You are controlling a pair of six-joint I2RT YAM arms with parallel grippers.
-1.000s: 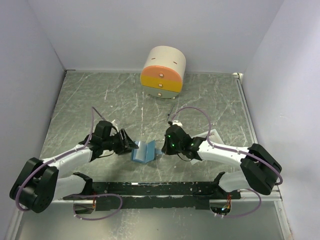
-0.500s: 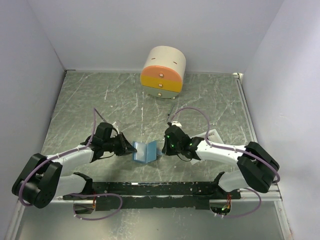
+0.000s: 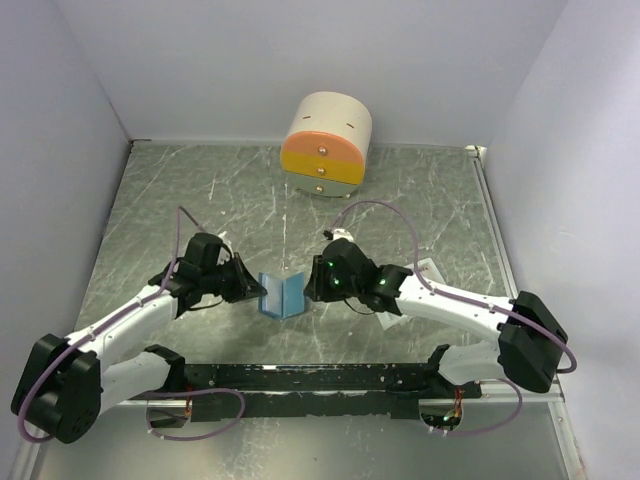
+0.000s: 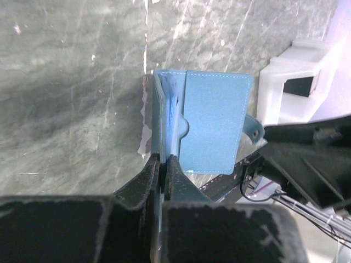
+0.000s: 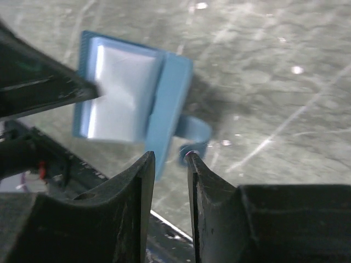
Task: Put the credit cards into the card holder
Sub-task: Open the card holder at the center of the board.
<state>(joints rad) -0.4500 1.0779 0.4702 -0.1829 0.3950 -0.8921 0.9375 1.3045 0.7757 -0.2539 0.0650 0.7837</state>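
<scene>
On a scuffed grey-green marbled table boxed by pale lilac walls, the blue card holder stands half-open, well apart from the round drawer box on the far side. The left claw pinches one flap. The right claw is partly open at the tabbed edge, grip unclear.

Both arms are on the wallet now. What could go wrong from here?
1. The left gripper pinches only a thin edge of one wallet flap; it may slip out and the wallet fold shut.
2. The right gripper is at the tab beside the other flap; I cannot tell whether it grips, so a pull could snag the tab.
3. No loose card shows, and both grippers are busy at the wallet.
</scene>
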